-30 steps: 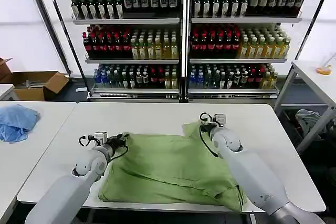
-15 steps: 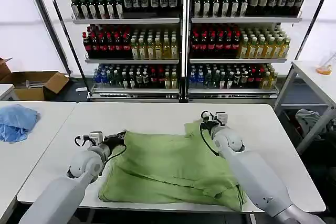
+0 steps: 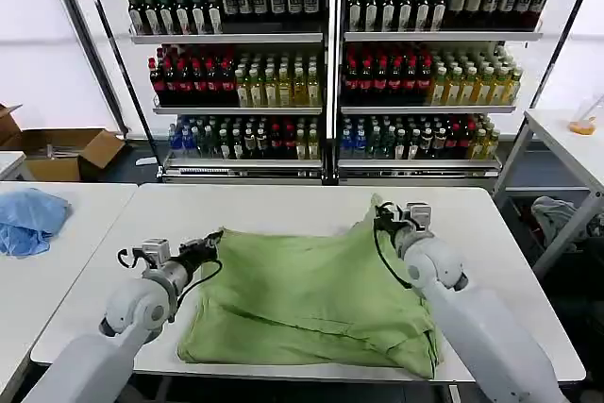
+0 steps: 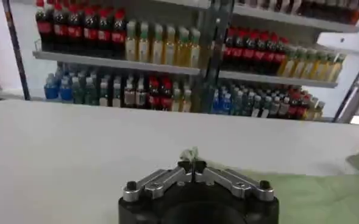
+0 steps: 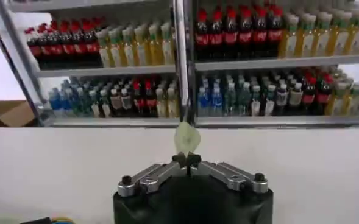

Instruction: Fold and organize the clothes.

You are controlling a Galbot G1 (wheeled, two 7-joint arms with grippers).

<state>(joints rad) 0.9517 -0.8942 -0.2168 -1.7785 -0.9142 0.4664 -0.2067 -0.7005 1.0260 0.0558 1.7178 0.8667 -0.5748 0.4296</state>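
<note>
Shirt (image 3: 302, 299), light green, spread over the near half of the white table (image 3: 283, 200), far edge now drawn out in a straighter, tauter line than a second ago. Pinched at its far left corner by the left gripper (image 3: 211, 239), which has slid outward towards the robot's left; in the left wrist view, jaws closed tip to tip (image 4: 192, 161) with only a sliver of pale cloth between them and the rest of the fabric (image 4: 325, 195) trailing off to one side. Held at the far right corner by the right gripper (image 3: 384, 215), moved outward and a little higher, so that this corner now stands up off the tabletop; in the right wrist view, jaws closed (image 5: 188, 159) on a small tuft of green cloth (image 5: 187, 139). Judged from this: stretching and smoothing step, both far corners secured, no clean fold laid down yet, near hem bunched with a few creases. No print, collar or buttons facing up. Further out, a light blue garment (image 3: 28, 219) on the neighbouring table, a cardboard box (image 3: 66, 150) behind it, and shelves of bottled drinks (image 3: 330, 73) beyond; coloured labels on the bottles, none legible, no brand or other writing readable anywhere.
</note>
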